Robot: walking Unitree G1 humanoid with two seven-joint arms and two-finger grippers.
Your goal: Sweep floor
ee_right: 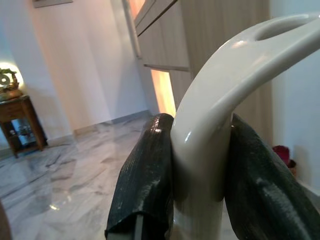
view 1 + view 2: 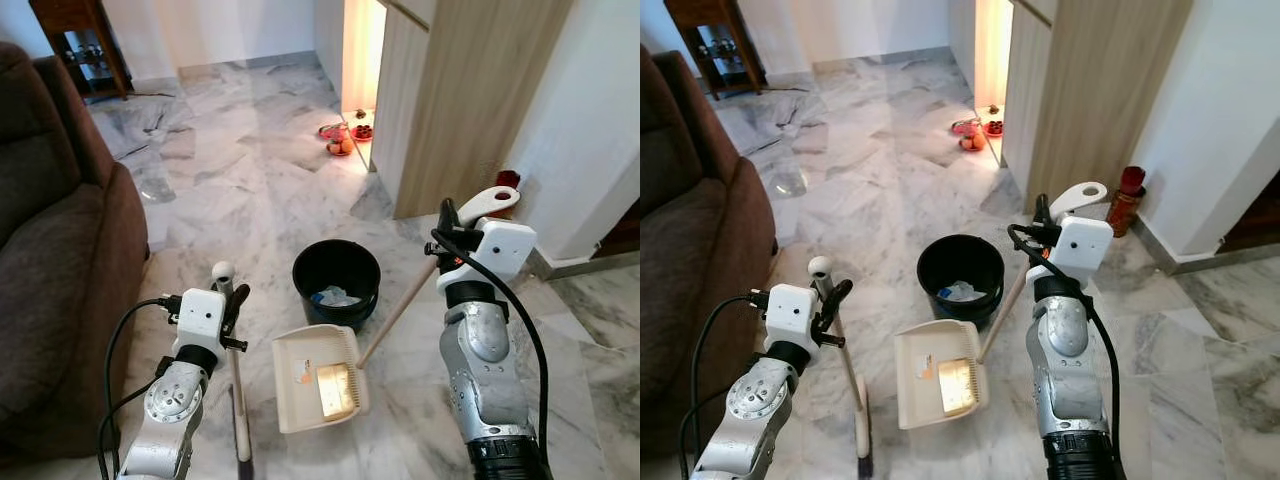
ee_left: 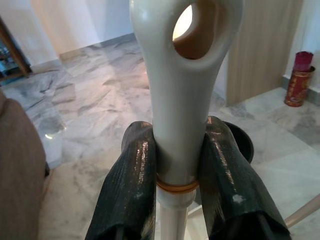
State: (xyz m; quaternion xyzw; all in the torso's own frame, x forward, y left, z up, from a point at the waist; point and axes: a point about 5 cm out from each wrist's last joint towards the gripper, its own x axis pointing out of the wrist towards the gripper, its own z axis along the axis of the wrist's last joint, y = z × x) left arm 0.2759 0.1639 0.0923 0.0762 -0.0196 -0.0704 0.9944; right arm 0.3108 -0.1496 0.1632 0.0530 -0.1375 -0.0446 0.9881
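Observation:
My left gripper (image 2: 231, 301) is shut on the white broom handle (image 3: 177, 100) just below its looped top. The broom stick (image 2: 240, 400) runs down to the marble floor between my arms. My right gripper (image 2: 448, 228) is shut on the curved top of the dustpan's long handle (image 1: 210, 105). That handle slants down to the cream dustpan (image 2: 318, 385), which is held up off the floor in front of me with a little debris in it. Just beyond the dustpan stands a black bucket (image 2: 336, 275) holding some scraps.
A brown sofa (image 2: 50, 230) fills the left side. A wooden cabinet (image 2: 470, 100) and white wall stand to the right, with a red can (image 2: 508, 181) at the cabinet's foot. Small objects (image 2: 340, 135) lie by a lit niche. Open marble floor stretches ahead toward a wooden side table (image 2: 80, 40).

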